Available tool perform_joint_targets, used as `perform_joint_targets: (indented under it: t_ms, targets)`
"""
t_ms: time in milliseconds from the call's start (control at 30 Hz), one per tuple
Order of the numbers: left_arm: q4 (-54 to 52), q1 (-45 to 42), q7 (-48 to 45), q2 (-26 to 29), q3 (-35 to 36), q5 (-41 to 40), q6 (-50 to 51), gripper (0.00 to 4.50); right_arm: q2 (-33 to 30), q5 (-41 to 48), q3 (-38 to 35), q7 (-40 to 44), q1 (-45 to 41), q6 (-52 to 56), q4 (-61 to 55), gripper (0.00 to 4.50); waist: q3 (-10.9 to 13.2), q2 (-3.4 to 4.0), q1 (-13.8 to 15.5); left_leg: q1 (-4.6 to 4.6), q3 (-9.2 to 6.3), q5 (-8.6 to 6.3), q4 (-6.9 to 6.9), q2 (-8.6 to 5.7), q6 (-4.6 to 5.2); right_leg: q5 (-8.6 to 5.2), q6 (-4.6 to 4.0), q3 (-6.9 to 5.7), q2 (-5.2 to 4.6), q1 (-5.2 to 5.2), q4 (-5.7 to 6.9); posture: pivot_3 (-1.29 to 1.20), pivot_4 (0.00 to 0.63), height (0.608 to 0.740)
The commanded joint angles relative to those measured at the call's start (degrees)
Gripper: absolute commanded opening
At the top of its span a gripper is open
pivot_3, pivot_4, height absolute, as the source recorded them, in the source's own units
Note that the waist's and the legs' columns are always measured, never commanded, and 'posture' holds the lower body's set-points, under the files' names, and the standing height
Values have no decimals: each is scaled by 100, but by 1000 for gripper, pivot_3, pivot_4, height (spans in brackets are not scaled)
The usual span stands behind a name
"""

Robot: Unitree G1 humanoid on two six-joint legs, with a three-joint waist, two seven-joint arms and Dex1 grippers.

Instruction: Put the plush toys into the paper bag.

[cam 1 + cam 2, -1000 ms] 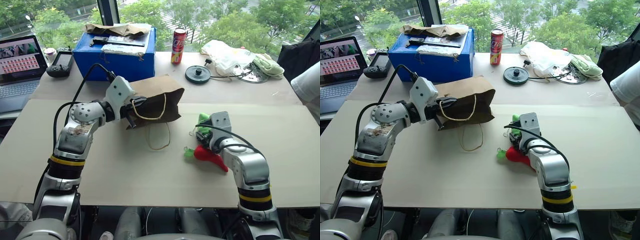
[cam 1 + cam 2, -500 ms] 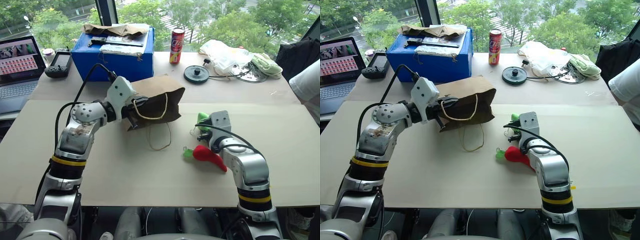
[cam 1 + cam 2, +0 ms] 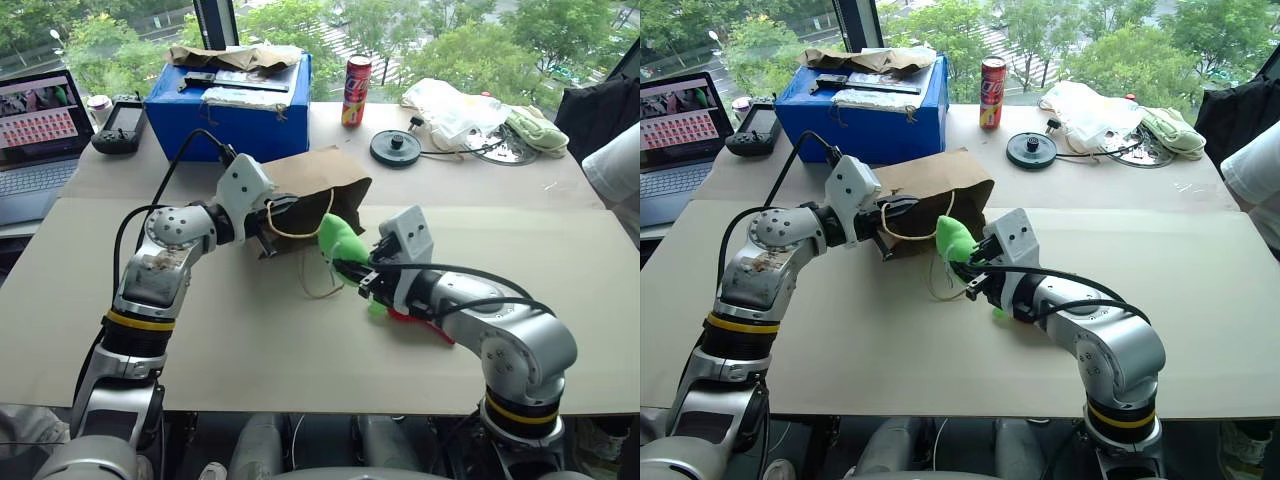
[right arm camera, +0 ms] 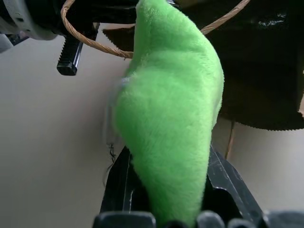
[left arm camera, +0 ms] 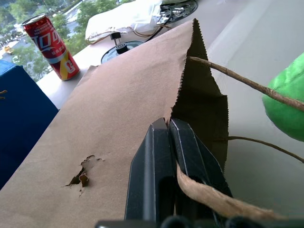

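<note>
Two toys are still outside the bag (image 3: 318,190), so no part of the task is counting as complete. The right end effector (image 3: 345,268) is gripping the green toy (image 3: 338,240) between its fingers and holding it above the desk (image 3: 250,350), just beside the bag's mouth, near the desk's middle. The left end effector (image 5: 170,142) is closed on the upper edge of the bag, keeping the mouth facing the toy; the bag is lying on its side toward the desk's far edge, one twine handle (image 3: 318,280) trailing on the desk. The chili (image 3: 425,325) is lying on the desk under the right arm, awaiting its turn. Remaining work, in my judgement: inserting the green toy, then fetching the chili. The bag's interior is showing only as dark, so its contents are not being confirmed. Most of the chili is covered by the arm.
</note>
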Motion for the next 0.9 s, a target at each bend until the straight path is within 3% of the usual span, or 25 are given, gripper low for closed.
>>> perform_joint_targets:
  t_ms: [33,300,700,900]
  targets:
    - [-243,-55,-15,-50,148,-185,-32,0,240,-101,-86,-322,-168,-129,409,1070,0,0,7,-3,1,0,0,-2,0,0,0,1,-2,-5,0,0,150,739]
    - [-332,-127,10,-70,212,-318,73,0,521,-214,-360,-671,-451,-341,1256,1070,0,0,5,-18,3,2,-4,-3,-3,1,0,1,-3,-26,4,0,150,739]
    - [-384,-159,7,-19,172,-371,115,0,744,-85,-587,-738,-400,-451,1446,1070,0,1,1,-18,4,2,-5,-2,-3,1,0,1,-3,-26,5,0,150,739]
    - [-513,54,-187,-30,-172,-234,-111,0,1241,-69,-959,-1032,-1203,-460,2219,1070,0,1,-31,-16,5,5,-5,-1,-9,2,-3,3,-1,-29,10,0,150,739]
